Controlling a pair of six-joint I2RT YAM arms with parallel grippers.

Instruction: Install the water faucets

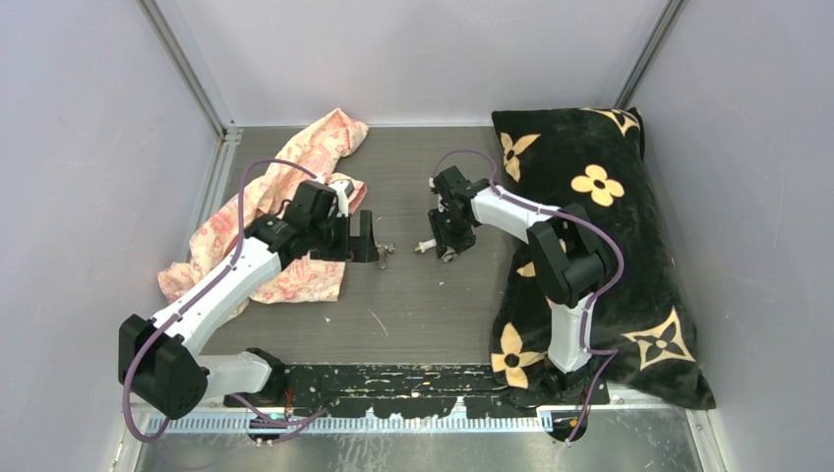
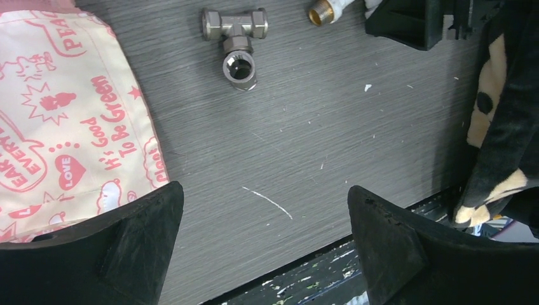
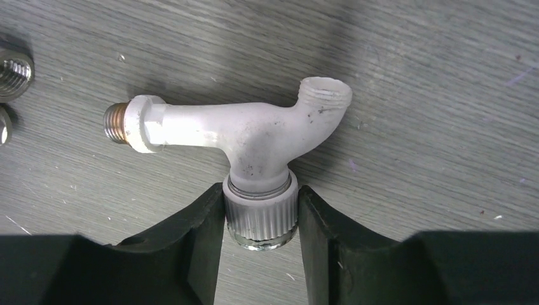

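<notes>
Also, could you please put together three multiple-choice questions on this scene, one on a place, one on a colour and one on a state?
1. Where does the metal tee fitting lie?
A. in a plastic tray
B. on the bare table, between the printed cloth and the white tap
C. on top of the printed cloth

2. What colour is the white tap's threaded tip?
A. brass
B. blue
C. black

3. What is the right gripper doing?
A. hanging open above the table
B. pinching the printed cloth
C. closed on the tap's ribbed knob

Answers:
1 B: the left wrist view shows it on the wood-grain top, with the cloth on one side and the tap's tip on the other.
2 A: the right wrist view shows a brass-coloured thread.
3 C: both fingers sit against the knob's sides.
</notes>
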